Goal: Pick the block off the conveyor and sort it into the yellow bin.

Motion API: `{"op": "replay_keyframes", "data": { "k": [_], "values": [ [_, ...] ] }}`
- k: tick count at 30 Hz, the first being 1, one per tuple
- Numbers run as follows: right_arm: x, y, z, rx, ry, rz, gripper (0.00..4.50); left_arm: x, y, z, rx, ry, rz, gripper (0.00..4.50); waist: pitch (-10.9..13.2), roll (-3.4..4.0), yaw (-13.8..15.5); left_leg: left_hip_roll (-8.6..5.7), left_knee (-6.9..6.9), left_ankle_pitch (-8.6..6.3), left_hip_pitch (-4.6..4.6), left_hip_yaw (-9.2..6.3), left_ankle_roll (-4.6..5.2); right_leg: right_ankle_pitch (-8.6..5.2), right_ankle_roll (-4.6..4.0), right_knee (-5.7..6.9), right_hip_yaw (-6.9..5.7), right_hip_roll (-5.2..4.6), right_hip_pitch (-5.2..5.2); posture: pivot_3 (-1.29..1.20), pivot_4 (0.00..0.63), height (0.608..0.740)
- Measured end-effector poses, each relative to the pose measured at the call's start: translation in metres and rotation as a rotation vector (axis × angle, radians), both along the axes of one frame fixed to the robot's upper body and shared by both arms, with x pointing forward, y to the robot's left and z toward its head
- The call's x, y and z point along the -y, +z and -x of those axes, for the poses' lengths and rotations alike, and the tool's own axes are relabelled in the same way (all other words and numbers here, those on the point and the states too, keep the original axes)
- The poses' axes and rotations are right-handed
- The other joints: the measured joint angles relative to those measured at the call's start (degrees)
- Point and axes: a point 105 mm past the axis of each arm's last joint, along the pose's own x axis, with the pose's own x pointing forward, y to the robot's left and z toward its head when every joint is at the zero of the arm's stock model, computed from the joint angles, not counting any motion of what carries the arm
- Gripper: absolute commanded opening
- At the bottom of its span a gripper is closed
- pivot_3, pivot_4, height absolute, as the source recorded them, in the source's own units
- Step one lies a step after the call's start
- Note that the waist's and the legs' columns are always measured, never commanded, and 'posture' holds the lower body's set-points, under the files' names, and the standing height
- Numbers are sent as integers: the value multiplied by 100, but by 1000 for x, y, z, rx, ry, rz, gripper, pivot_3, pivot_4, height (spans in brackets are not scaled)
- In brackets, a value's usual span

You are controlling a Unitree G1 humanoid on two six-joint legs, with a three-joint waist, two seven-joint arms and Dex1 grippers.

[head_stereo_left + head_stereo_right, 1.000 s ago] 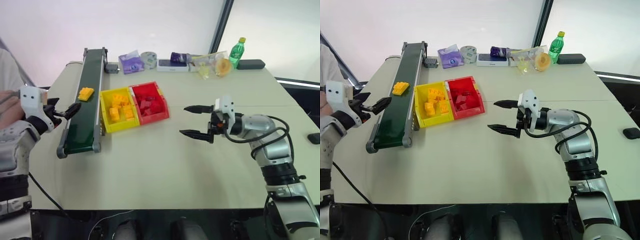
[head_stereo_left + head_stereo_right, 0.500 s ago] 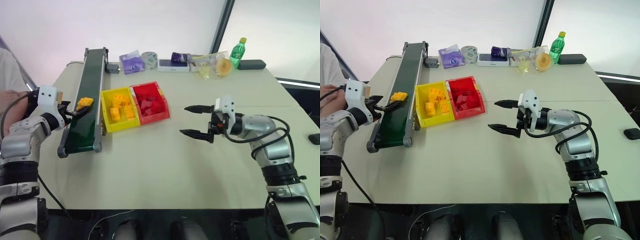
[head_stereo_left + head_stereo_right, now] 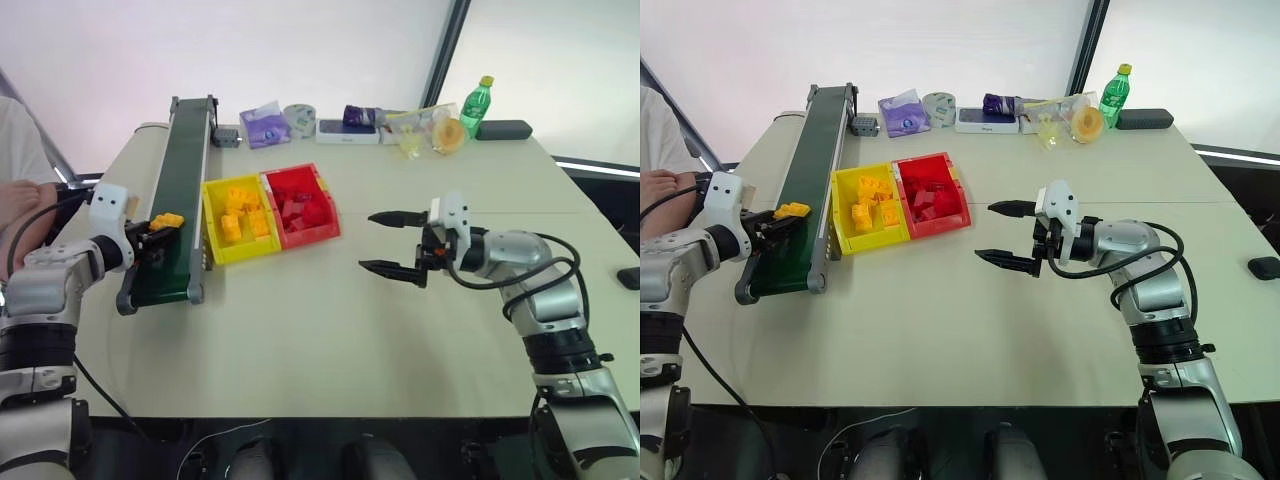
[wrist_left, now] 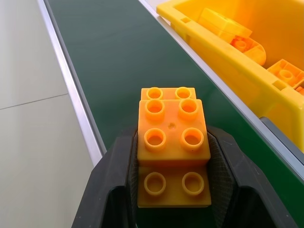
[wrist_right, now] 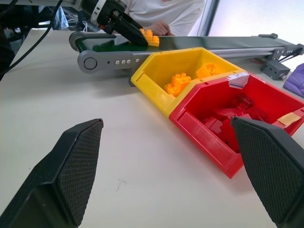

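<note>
The block (image 4: 173, 142), a yellow-orange studded brick, sits between the black fingers (image 4: 111, 180) of my left gripper (image 3: 160, 228), which is shut on it. It is over the near part of the dark green conveyor (image 3: 181, 165), at about belt height. The yellow bin (image 3: 207, 222) stands just right of the belt and holds several yellow bricks. My right gripper (image 3: 368, 240) hangs open over the table, right of the bins, pointing left towards them with nothing between its fingers.
A red bin (image 3: 305, 238) of red bricks adjoins the yellow one. A green bottle (image 3: 474, 105), a purple bag (image 3: 262, 127) and other small items line the table's far edge. A person's arm (image 3: 20, 200) rests at the left edge.
The block rode down the belt towards me. My left gripper swung in from the left over the belt and shut on it. The right arm kept still.
</note>
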Motion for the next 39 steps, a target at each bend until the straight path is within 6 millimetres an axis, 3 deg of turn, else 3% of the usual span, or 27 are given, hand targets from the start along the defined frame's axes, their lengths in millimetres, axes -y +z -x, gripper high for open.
{"op": "replay_keyframes", "data": {
  "k": [6,9,12,19,22,25,28,29,34,39],
  "values": [
    [0,-1,0,-3,-4,-1,4500,-1,13,1,54,11,9,1335,0,0,-9,2,-1,0,-1,0,0,0,0,0,1,-2,-2,0,150,740],
    [0,-1,0,-3,-4,-4,4500,14,41,5,156,-57,32,1335,0,0,-3,5,-1,0,-2,0,0,0,0,0,1,-4,-2,0,150,740],
    [0,-1,0,-2,-4,-5,4500,33,53,7,206,-109,47,1335,0,0,5,3,0,0,-2,-1,0,0,0,1,1,-2,-1,0,150,740],
    [-4,0,-1,0,5,-20,4500,90,32,-23,183,-68,175,1335,-1,-2,16,-6,7,0,-2,-5,1,1,1,1,1,2,5,0,150,740],
    [-3,0,-1,1,1,-18,4500,110,14,-36,149,-11,202,1335,-1,-1,2,-4,6,0,-2,-5,1,1,1,1,2,1,4,0,150,740],
    [-2,-2,0,-2,-6,-13,4500,121,1,-42,108,-5,230,2732,-1,-1,-35,0,2,1,-2,-3,0,1,1,0,2,4,-1,0,150,740],
    [2,-5,0,-16,-17,-4,4500,118,3,-45,126,11,217,4176,-1,-1,-27,0,0,1,-2,-3,-2,0,1,0,2,4,-2,0,150,740],
    [2,-5,1,-16,-19,-2,4500,114,7,-46,140,23,197,4436,-1,-1,-22,-1,1,1,-2,-3,-2,1,1,0,2,4,-2,0,150,740],
    [6,-6,2,-17,-35,-1,4500,94,23,-46,205,73,154,4436,-1,-1,-3,-2,1,1,-2,-2,-2,1,1,0,2,4,-1,0,150,740],
    [5,-4,3,-6,-29,0,4500,80,45,-22,260,-10,113,4436,-1,-1,-24,1,-2,1,-2,-2,-2,0,1,0,2,2,-2,0,150,740]
  ]
}}
